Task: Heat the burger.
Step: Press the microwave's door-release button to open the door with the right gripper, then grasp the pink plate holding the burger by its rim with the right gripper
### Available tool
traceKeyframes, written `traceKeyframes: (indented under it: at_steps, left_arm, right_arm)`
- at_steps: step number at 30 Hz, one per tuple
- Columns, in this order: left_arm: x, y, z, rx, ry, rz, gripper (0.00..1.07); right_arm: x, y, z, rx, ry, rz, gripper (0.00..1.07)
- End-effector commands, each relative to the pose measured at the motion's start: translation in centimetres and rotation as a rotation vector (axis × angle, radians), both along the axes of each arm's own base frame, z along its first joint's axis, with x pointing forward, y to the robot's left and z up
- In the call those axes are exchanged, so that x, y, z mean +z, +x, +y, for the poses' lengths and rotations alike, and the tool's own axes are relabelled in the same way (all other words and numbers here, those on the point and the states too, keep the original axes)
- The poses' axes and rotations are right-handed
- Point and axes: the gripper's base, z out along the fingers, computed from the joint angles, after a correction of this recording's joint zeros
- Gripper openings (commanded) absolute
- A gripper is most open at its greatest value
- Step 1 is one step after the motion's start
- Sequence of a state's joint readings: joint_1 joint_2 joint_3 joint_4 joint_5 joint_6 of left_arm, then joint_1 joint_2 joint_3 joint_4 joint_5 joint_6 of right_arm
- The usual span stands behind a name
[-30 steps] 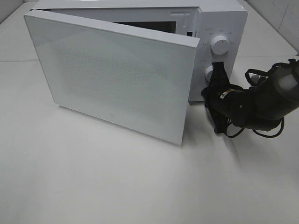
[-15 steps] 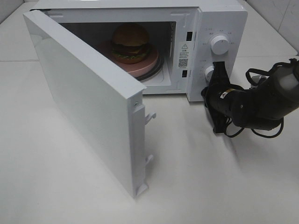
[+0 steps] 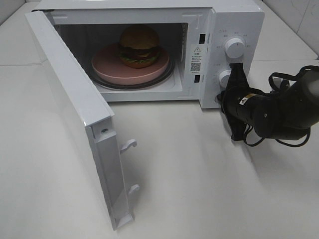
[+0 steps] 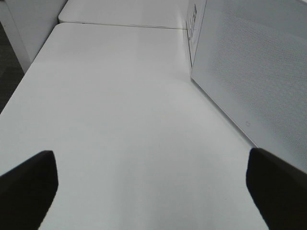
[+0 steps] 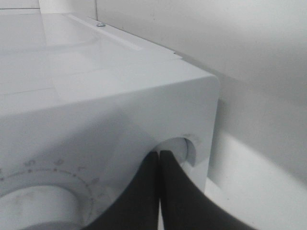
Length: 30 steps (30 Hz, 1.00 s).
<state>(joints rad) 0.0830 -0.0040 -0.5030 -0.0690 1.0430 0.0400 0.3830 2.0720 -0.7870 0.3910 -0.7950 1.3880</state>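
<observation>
Brown burger (image 3: 139, 46) stands upright in microwave (image 3: 249, 30); right gripper (image 5: 159, 154) closed, left gripper (image 4: 149, 158) spread wide.

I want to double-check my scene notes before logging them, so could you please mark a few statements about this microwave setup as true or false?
1. The microwave door is shut. False: it stands wide open.
2. The burger sits on a pink plate inside the microwave. True.
3. The right jaws are open. False: they are shut, by the lower knob.
4. The left jaws stand open, holding nothing. True.
</observation>
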Motion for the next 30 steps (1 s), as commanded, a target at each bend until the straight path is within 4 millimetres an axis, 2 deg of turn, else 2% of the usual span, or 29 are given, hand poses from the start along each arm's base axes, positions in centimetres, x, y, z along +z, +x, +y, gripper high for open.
traceKeyframes:
  at_steps: [1,17,26,30]
  left_arm:
    - [0.0,0.0,0.0,-0.002,-0.009,-0.008,1.0]
    - [0.0,0.0,0.0,-0.002,-0.009,-0.008,1.0]
    - [0.0,0.0,0.0,-0.002,-0.009,-0.008,1.0]
    - [0.0,0.0,0.0,-0.002,-0.009,-0.008,1.0]
  right_arm:
    - [1.4,0.3,-0.4,-0.014,0.006,-0.092,0.0]
    - [0.6,-2.2,-1.3,-0.008,-0.003,-0.021,0.0]
    - [1.2,-4.6,-2.2,0.007,-0.029,0.001,0.0]
    - [2.4,-6.2,-2.7,0.081,-0.127,-0.019,0.0]
